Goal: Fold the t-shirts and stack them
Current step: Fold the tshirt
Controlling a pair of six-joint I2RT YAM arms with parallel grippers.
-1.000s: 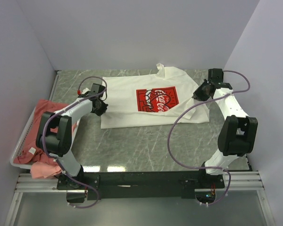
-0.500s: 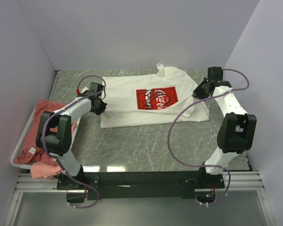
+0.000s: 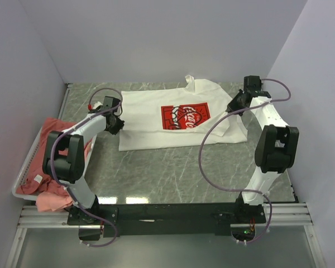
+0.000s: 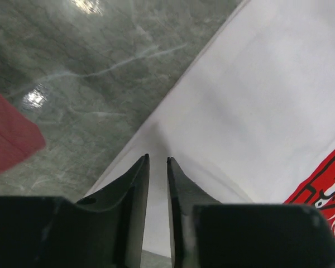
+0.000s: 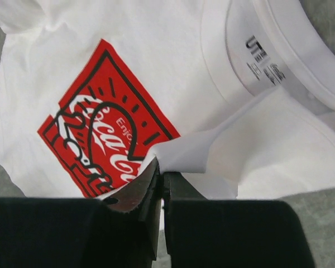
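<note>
The white t-shirt point(image 3: 151, 120) with a red chest print point(image 3: 185, 117) lies spread flat at the back middle of the table. My left gripper point(image 3: 116, 125) sits at its left edge, fingers nearly closed over the cloth, which lies flat below the tips in the left wrist view point(image 4: 157, 159). My right gripper point(image 3: 233, 108) is at the shirt's right side, shut on a lifted fold of white cloth point(image 5: 181, 153) beside the print; the collar label point(image 5: 262, 56) shows beyond it. Salmon-red t-shirts point(image 3: 56, 131) lie heaped at the far left.
A white wire basket point(image 3: 22, 176) holds the pink shirts at the table's left edge. A corner of red cloth point(image 4: 11, 139) shows in the left wrist view. Grey walls stand close on the left, back and right. The right arm's purple cable point(image 3: 204, 156) loops over the table.
My right gripper has moved toward the back wall with the white cloth in it. My left gripper has shifted slightly back along the shirt's left edge.
</note>
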